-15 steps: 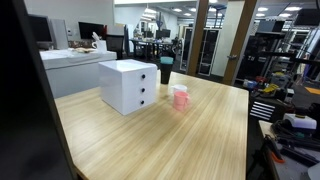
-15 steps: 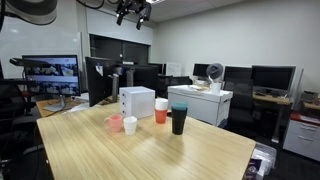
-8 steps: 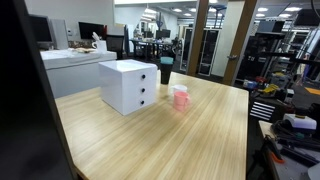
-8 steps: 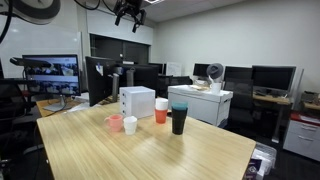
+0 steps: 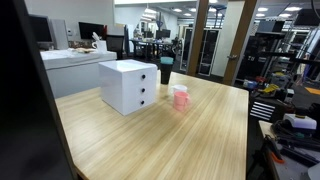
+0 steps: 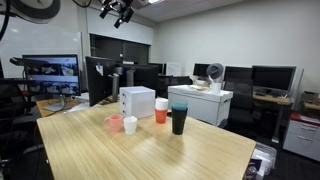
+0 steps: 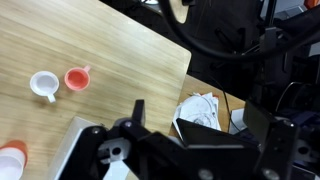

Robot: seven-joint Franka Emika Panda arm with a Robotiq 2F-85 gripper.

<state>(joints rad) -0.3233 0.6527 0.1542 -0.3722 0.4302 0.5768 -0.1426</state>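
My gripper point(image 6: 119, 11) hangs high above the table near the ceiling, far from everything, and it holds nothing. In the wrist view the gripper point(image 7: 205, 120) is open, its dark fingers point(image 7: 137, 108) spread wide over the table's edge. Far below lie a white mug point(image 7: 43, 85) and a pink mug point(image 7: 77, 79). In an exterior view the pink mug point(image 6: 114, 123) and white mug point(image 6: 130, 125) stand in front of a white drawer box point(image 6: 137, 101). An orange cup point(image 6: 161, 113) and a dark cup point(image 6: 179, 119) stand beside it.
The wooden table point(image 5: 170, 140) carries the white drawer box point(image 5: 128, 85), a pink cup point(image 5: 181, 98) and a dark cup point(image 5: 165, 70). Crumpled papers point(image 7: 205, 110) lie on a neighbouring desk past the table's edge. Desks, monitors and shelves ring the room.
High overhead, the gripper has drifted sideways towards the left of the exterior view that shows it. Nothing on the table has moved.
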